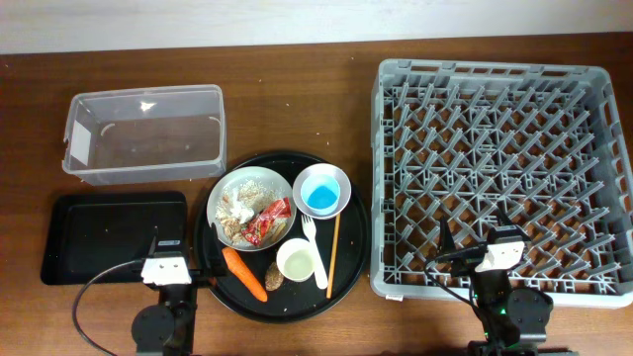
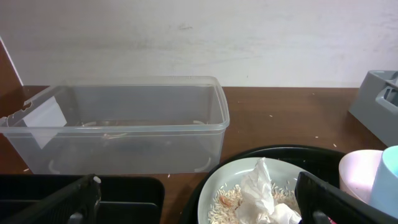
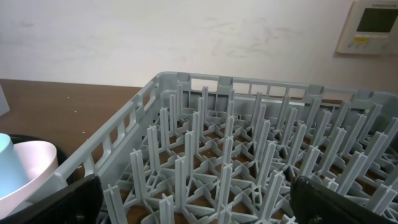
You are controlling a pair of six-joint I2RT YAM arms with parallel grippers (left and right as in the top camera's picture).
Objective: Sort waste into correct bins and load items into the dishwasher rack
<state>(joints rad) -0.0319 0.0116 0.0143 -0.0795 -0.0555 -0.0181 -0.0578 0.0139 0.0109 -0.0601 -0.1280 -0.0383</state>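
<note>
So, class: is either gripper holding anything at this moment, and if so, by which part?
Nothing is held. The left gripper and the right gripper are both open, with no object gripped between their fingers.

A dark brown wooden table (image 1: pixel 297 89) flecked with pale specks meets a plain off-white wall (image 2: pixel 186 37) carrying a beige control panel (image 3: pixel 371 25) with a small screen.
</note>
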